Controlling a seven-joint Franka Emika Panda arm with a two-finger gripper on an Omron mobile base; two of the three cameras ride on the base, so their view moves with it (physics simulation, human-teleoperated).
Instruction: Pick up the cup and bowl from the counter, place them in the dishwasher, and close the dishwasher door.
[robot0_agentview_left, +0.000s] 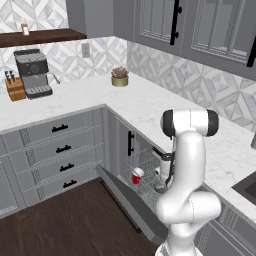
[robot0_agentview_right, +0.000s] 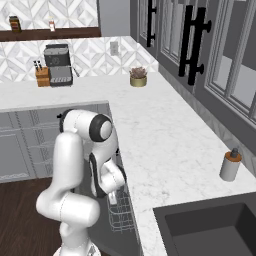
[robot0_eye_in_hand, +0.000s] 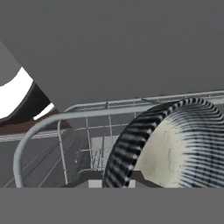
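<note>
Bowl filled the right of the hand view, tilted on edge with its speckled inside facing the camera, close against the gripper. I judged the claw clamped on the bowl's rim: the fingers were nearly together, and the bowl hung at the hand down inside the dishwasher. Holding it by the rim kept it tilted, probably so it could slip between the rack wires.

Cup already sat in the rack, left of the gripper in the left base view, red side showing, apart from the bowl. It looked tipped, though I could not tell for certain.

Door lay dropped open toward the floor, near side of the rack, which gave the arm room to reach down over it. Counter above carried a plant pot at the far corner, well away.

My reading: bowl placement was in hand, release not yet made; door closing remained. Risk was the bowl catching a wire.
</note>
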